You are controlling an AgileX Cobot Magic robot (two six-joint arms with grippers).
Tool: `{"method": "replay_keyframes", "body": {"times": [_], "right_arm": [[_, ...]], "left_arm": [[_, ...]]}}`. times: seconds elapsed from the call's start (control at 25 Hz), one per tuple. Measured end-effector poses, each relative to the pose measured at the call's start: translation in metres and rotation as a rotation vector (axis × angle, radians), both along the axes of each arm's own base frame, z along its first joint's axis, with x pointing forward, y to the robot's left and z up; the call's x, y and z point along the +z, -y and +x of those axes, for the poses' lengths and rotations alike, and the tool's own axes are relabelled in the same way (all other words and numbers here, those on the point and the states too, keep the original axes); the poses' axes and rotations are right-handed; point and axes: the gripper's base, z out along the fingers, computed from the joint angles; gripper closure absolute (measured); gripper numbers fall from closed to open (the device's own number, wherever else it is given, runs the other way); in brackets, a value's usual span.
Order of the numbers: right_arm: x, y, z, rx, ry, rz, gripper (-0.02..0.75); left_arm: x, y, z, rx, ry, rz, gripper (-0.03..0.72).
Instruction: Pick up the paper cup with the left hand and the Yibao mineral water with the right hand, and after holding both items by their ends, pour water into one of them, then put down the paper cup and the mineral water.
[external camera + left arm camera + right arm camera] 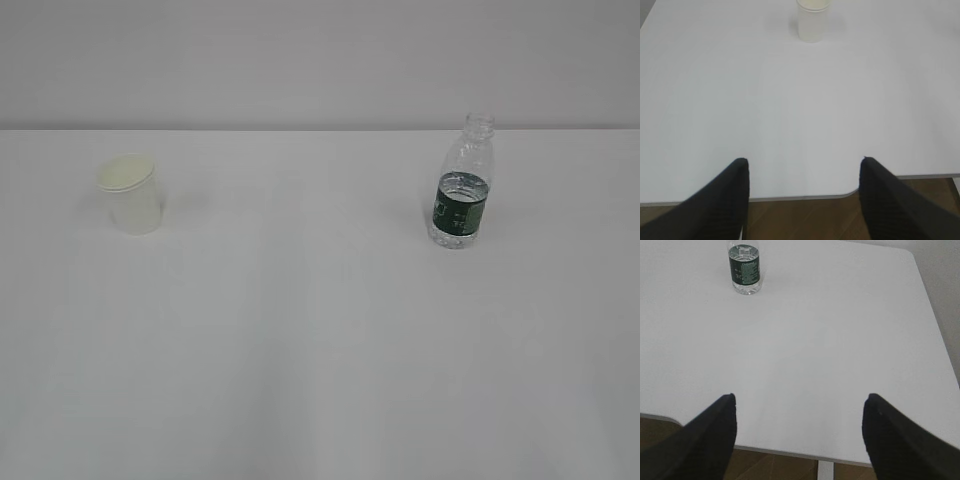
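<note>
The paper cup was small, plain white and tapered toward its base, with a rolled rim and a pale cream inside. It stood upright on the left part of the white bench, with nothing touching it. In the left wrist view only its lower body and part of the rim showed at the top edge of the frame.

The Yibao mineral water was a small clear ribbed plastic bottle with a dark green label band around its middle and an open, capless neck. It stood upright on the right part of the bench, well apart from the cup and visibly taller than it. Water showed inside, its surface near the top of the label. In the right wrist view it stood near the far left of the frame.

The left end effector hung over the near edge of the bench, its two dark fingers spread wide apart, holding and touching nothing; the cup lay far ahead of it. The right end effector was likewise spread wide, its fingers empty above the bench's near edge, with the bottle well ahead and to its left.
</note>
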Motion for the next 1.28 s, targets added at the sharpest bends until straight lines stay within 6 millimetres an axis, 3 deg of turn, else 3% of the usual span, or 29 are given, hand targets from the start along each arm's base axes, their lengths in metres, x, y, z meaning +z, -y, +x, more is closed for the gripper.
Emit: {"method": "replay_keyframes", "body": {"times": [0.24,0.48,1.28], "right_arm": [[-0.0001,0.0,-0.0001,0.0,-0.001,0.0,0.146],[-0.0001,0.0002,-0.0001,-0.001,-0.001,-0.002,0.146],[-0.0001,0.0002,-0.0001,-0.001,-0.001,-0.002,0.146]], "left_arm": [[0.0,0.0,0.0,0.0,0.0,0.0,0.19],[0.0,0.0,0.0,0.0,0.0,0.0,0.123],[0.0001,0.0,0.0002,0.0,0.002,0.0,0.118]]}}
